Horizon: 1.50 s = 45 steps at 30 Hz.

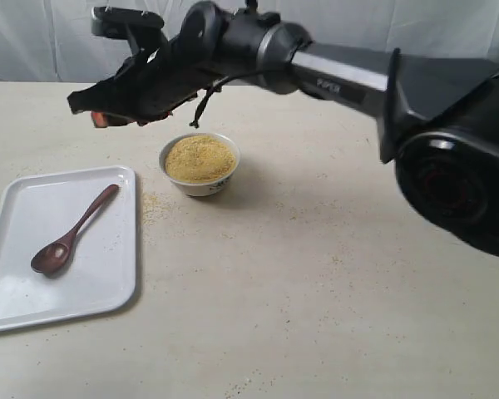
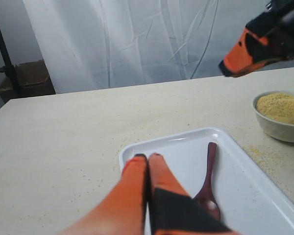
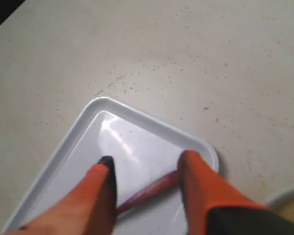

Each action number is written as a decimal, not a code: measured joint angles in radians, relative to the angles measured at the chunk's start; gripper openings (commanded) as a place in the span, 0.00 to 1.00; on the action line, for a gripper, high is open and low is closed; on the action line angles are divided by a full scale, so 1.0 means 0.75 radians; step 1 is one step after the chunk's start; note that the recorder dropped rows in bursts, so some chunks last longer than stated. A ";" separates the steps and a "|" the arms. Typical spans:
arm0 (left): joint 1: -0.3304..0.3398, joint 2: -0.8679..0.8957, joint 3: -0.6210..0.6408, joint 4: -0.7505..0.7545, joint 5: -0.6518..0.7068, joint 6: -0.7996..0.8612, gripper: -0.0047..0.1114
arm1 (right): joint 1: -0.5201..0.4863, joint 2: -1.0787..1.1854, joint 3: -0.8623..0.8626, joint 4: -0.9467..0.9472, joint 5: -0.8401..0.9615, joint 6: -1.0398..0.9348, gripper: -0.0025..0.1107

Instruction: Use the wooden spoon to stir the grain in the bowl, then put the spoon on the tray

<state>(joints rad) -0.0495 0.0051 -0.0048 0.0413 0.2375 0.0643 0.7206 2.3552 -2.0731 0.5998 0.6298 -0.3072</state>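
Observation:
The wooden spoon (image 1: 71, 237) lies flat on the white tray (image 1: 100, 278), its oval end toward the front. The white bowl (image 1: 201, 186) stands just right of the tray, heaped with yellow grain (image 1: 200, 158). My right gripper (image 1: 90, 110) reaches across and hovers open above the tray's far edge. In its wrist view the right gripper (image 3: 144, 161) frames the spoon handle (image 3: 152, 192) lying below on the tray (image 3: 132, 142), not touching it. My left gripper (image 2: 148, 156) is shut and empty, held up and back from the spoon (image 2: 210, 171) and the tray (image 2: 186, 144).
Stray grain (image 1: 152, 206) is scattered on the table between tray and bowl. A white curtain (image 2: 137, 39) hangs behind the table. The right arm (image 1: 341, 79) spans the back of the scene above the bowl.

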 measured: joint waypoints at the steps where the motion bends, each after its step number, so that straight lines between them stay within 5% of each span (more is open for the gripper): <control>1: 0.000 0.000 0.000 0.000 0.000 0.000 0.04 | -0.021 -0.027 0.000 -0.030 0.074 0.026 0.02; 6: 0.000 0.000 0.000 0.000 0.000 0.000 0.04 | -0.242 -0.156 -0.001 -0.357 0.703 0.168 0.03; 13: 0.000 0.000 0.000 0.000 0.000 0.000 0.04 | -0.551 -0.528 0.443 -0.556 0.762 0.274 0.03; 21: 0.000 0.000 0.000 0.000 0.000 0.000 0.04 | -0.857 -1.254 1.248 -0.818 0.430 0.399 0.03; 33: 0.000 0.000 0.000 0.000 0.000 0.000 0.04 | -0.873 -2.592 2.135 -0.843 -0.259 0.410 0.03; 40: 0.000 0.000 0.000 0.000 0.000 0.000 0.04 | -0.873 -3.077 2.307 -0.819 -0.353 0.410 0.03; 45: 0.000 0.000 0.000 0.000 0.000 0.000 0.04 | -0.876 -3.130 2.310 -0.807 -0.356 0.410 0.03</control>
<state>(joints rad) -0.0495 0.0051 -0.0048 0.0413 0.2375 0.0643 0.0639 0.0074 -0.3410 -0.0058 0.3630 0.0000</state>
